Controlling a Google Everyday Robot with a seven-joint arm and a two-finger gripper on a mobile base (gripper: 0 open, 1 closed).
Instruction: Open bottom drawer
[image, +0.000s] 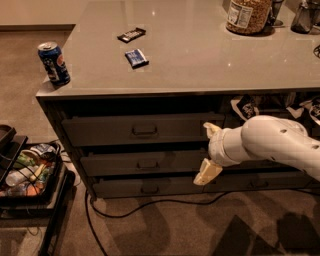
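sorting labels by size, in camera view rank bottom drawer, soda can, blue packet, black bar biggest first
1. bottom drawer; the gripper hovers by its right end
2. soda can
3. blue packet and black bar look alike, bar farther back: unranked

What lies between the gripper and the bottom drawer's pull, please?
Only bare bottom drawer front, in camera view; the gripper hangs above-right of the pull.

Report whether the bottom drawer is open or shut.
Shut: the slim dark-grey bottom drawer shows no inside. The white gripper hovers right of its pull.
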